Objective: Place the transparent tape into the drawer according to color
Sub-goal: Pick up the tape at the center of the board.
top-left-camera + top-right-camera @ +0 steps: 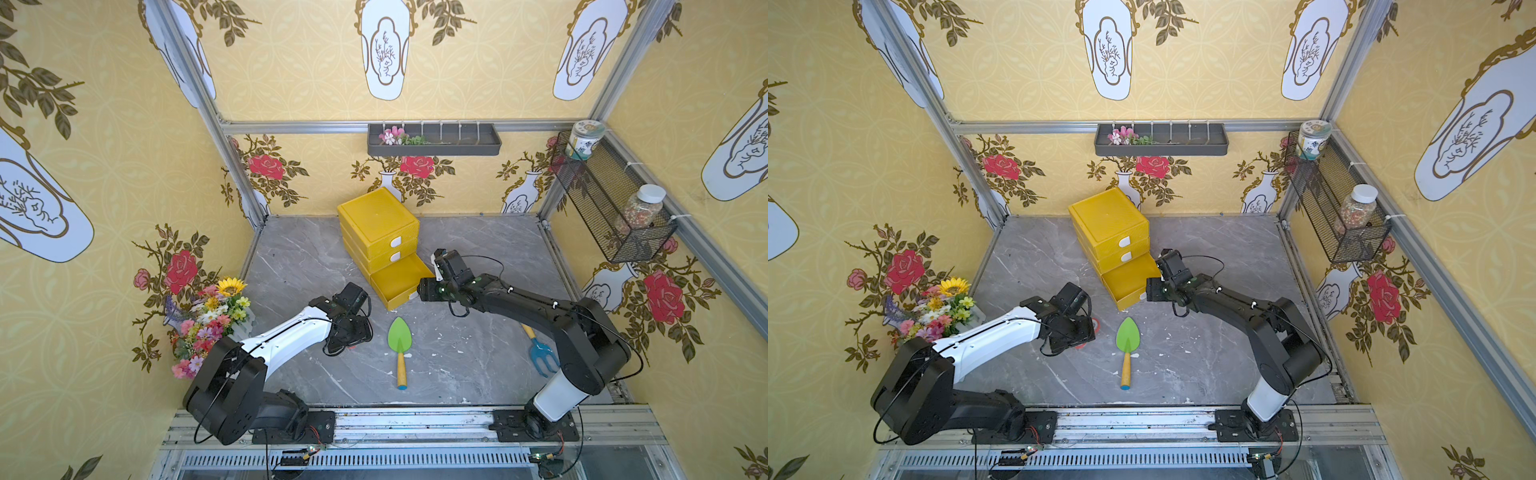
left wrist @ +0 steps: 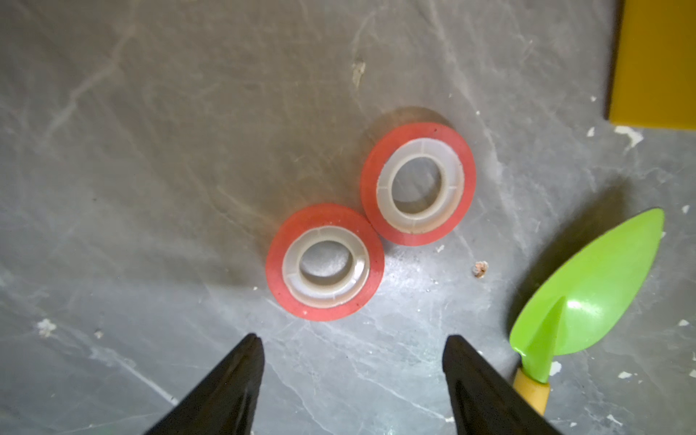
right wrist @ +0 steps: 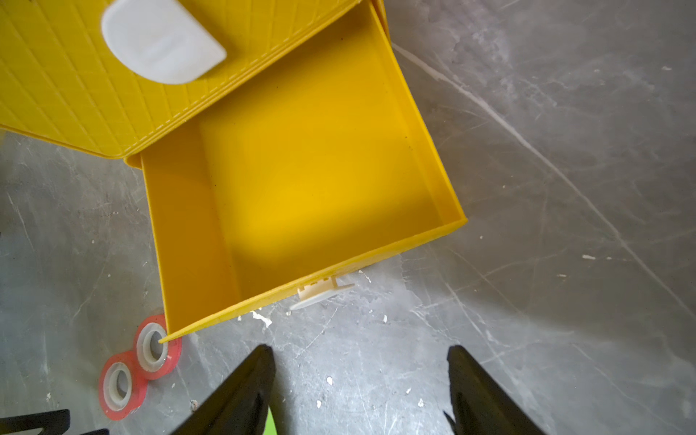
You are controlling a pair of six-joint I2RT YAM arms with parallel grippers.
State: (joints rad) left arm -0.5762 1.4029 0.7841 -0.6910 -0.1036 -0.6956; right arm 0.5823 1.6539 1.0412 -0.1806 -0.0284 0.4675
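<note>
Two red-tinted rolls of transparent tape lie flat and touching on the grey table, the nearer roll (image 2: pixel 324 261) just beyond my left gripper (image 2: pixel 353 339), the farther roll (image 2: pixel 418 183) behind it. That gripper is open and holds nothing. The right wrist view shows the same rolls (image 3: pixel 119 384) (image 3: pixel 156 346) beside a front corner of the open bottom drawer (image 3: pixel 180 233), which is empty. My right gripper (image 3: pixel 360 348) is open and empty, hovering above the table in front of that drawer (image 1: pixel 399 278). In a top view only a red sliver of tape (image 1: pixel 1096 325) shows past the left wrist.
The yellow cabinet (image 1: pixel 378 220) has its two upper drawers shut. A green trowel (image 1: pixel 400 336) lies between the arms and a blue hand rake (image 1: pixel 542 353) under the right arm. A flower bouquet (image 1: pixel 212 320) stands at the left wall, and a wire basket (image 1: pixel 611 208) hangs on the right wall.
</note>
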